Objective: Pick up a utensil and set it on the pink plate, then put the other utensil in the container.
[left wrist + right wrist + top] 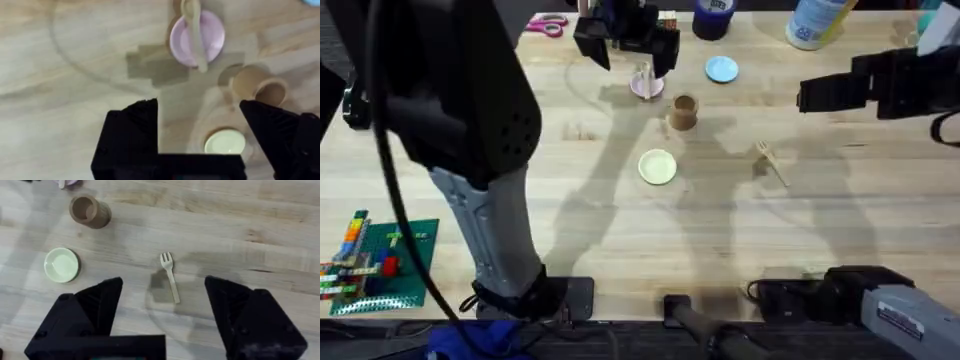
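Observation:
The pale cream utensil (193,31) lies across the pink plate (210,37), its rounded end sticking out over the rim. My left gripper (200,125) hovers open above the table near this plate (646,86), holding nothing. The brown container (682,112) stands upright just right of the pink plate, also seen as container (89,211). The other utensil, a tan wooden fork (170,277), lies flat on the table (772,160). My right gripper (165,310) is open above the fork, with its fingers on either side of it and well clear.
A pale yellow plate (657,166) sits in front of the container and a light blue plate (722,69) behind it. A dark blue tape roll (713,18), a bottle (815,22) and pink scissors (548,25) line the far edge. Toy bricks on a green baseplate (380,265) lie near left.

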Robot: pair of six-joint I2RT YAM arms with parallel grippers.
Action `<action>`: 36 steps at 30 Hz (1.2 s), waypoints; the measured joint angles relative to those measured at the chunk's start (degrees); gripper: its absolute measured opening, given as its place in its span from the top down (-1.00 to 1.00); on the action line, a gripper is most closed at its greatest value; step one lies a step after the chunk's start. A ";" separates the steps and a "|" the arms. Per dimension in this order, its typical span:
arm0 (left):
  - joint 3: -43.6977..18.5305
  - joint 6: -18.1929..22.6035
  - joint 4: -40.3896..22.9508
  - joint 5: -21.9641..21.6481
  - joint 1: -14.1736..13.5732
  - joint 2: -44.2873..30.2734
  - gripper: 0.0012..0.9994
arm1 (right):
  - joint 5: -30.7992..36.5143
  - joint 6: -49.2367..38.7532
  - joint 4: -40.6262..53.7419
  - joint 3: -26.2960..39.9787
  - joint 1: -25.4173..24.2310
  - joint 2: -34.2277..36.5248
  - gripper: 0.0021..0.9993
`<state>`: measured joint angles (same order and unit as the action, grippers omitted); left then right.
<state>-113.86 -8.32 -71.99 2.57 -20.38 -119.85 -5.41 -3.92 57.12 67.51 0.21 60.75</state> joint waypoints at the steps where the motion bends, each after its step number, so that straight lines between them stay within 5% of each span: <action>1: 0.00 0.02 -1.05 -0.48 0.00 0.46 -0.99 | 0.00 0.00 0.00 0.00 0.00 0.00 -1.00; 15: 2.17 0.02 -6.44 -3.32 0.00 9.64 -0.99 | 0.00 0.00 0.00 0.00 0.00 0.00 -1.00; 24: 24.19 -0.04 1.09 -3.78 0.00 30.32 -0.99 | 0.00 0.00 0.02 0.00 0.00 0.00 -1.00; 36: 42.77 -0.39 5.65 -3.76 0.00 53.26 -0.99 | 0.00 0.00 0.00 0.00 0.00 0.00 -1.00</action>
<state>-71.09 -8.71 -66.35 -1.19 -20.38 -66.59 -5.41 -3.92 57.12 67.51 0.21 60.75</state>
